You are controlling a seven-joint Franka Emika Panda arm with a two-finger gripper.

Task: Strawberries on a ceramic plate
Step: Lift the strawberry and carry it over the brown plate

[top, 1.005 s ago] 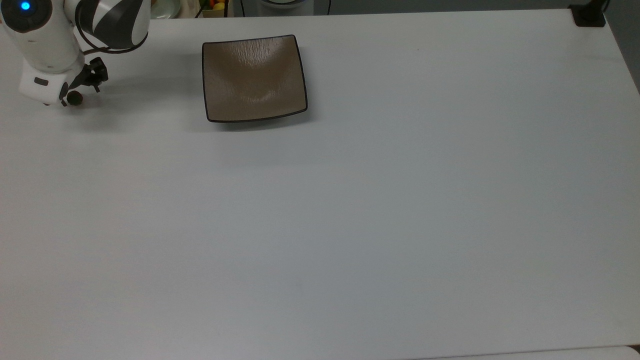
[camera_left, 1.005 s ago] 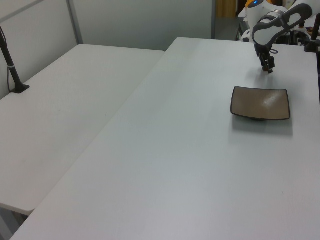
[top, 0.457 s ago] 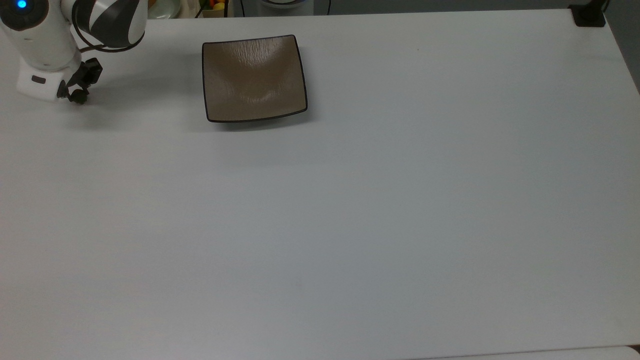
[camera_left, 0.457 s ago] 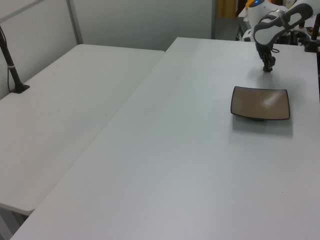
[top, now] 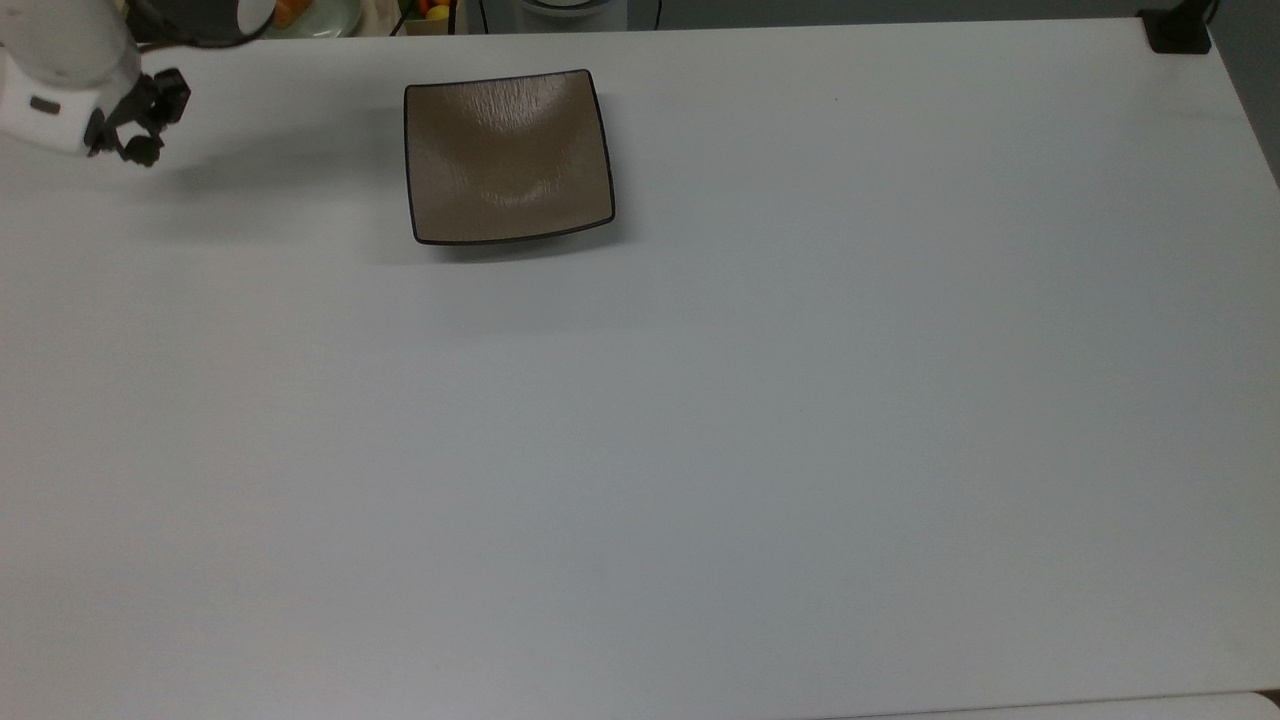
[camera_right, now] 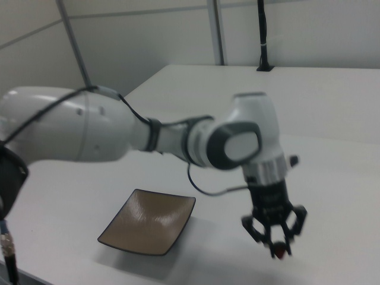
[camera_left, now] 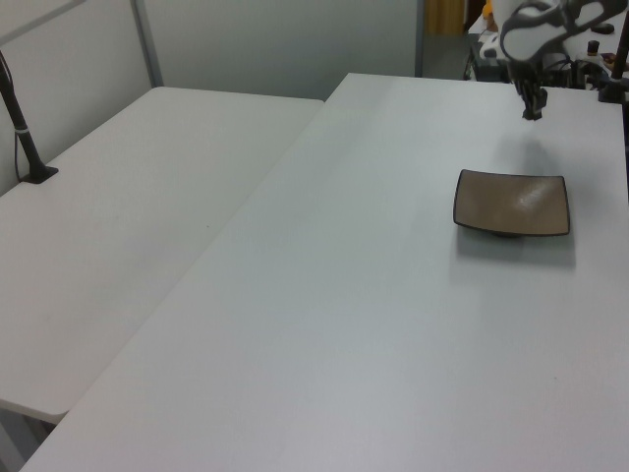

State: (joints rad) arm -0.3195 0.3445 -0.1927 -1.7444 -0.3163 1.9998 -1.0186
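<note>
Right view, end effector (camera_right: pixel 276 244) clamped on small dull-red strawberry (camera_right: pixel 279 252), lifted off pale matte worktop (camera_right: pixel 332 196), square tan-brown streaked ceramic plate (camera_right: pixel 148 221) with dark rim nearby at the right view's left, bare, nothing between them

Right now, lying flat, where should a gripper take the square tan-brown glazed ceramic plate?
Square tan-brown ceramic plate: probably pinch its upcurved rim from above, at the top view's left edge. The edges lift off the white table, leaving a finger room underneath. The gripper is shut on the small red strawberry, so release that first.
</note>
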